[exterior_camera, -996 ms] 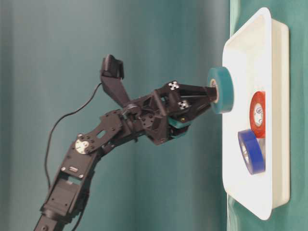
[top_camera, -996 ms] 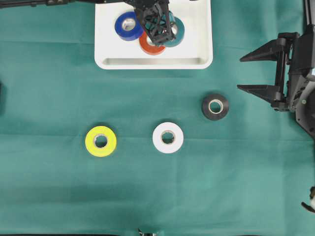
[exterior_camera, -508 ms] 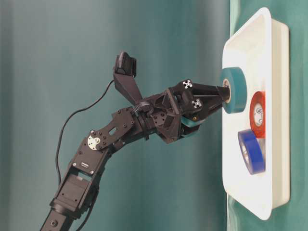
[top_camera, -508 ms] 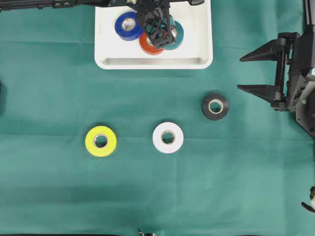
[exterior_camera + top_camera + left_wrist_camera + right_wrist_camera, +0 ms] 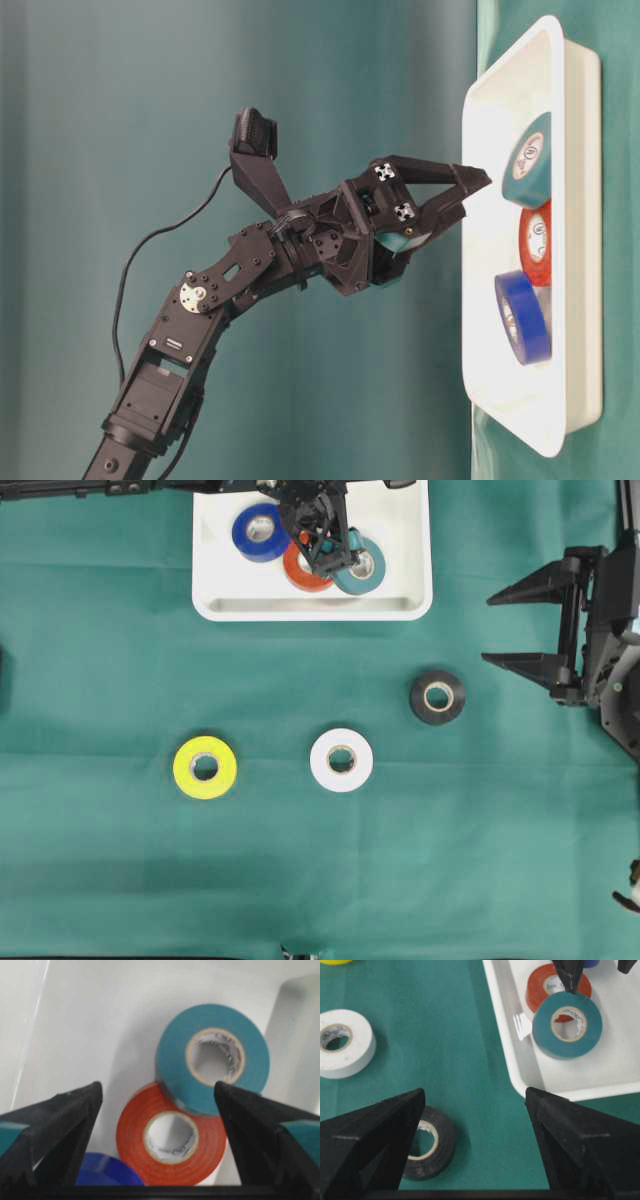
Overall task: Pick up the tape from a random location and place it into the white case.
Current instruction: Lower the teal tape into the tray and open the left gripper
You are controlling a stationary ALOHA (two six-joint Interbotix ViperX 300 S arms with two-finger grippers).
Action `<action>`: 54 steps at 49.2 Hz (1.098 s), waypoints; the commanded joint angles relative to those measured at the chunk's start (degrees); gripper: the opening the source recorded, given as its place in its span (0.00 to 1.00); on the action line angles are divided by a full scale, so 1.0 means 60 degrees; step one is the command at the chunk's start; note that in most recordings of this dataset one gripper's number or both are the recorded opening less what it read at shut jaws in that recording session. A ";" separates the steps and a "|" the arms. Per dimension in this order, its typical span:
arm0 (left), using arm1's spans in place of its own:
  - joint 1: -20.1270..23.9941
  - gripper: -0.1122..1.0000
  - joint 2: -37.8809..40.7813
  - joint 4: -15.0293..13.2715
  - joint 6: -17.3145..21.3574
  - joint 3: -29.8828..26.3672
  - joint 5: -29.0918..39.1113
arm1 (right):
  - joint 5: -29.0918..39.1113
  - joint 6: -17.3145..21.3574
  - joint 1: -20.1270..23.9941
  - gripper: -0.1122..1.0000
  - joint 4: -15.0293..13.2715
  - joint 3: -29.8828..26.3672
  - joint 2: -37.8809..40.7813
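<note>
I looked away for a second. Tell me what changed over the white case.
The left gripper opened and let go of the teal tape, which dropped into the white case and now leans on the red tape. The blue tape, the three rolls on the cloth and the open right gripper stayed put.

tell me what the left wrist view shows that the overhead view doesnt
Only the left wrist view: a close look at the teal roll overlapping the red roll's edge inside the white case.

Only the overhead view: the yellow roll, white roll and black roll on the green cloth, plus the open right gripper at the right edge.

Both: the case with the teal, red and blue roll, under the open left gripper.
</note>
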 commanded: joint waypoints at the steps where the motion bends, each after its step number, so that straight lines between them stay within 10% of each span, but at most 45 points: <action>1: 0.0015 0.99 -0.0234 -0.0015 -0.0015 -0.0146 -0.0059 | -0.0088 -0.0015 -0.0015 0.85 -0.0015 -0.0146 0.0059; 54: -0.0015 0.99 -0.1743 0.0000 0.0029 -0.0981 0.1040 | -0.0044 -0.0015 0.0000 0.85 -0.0015 -0.0161 0.0059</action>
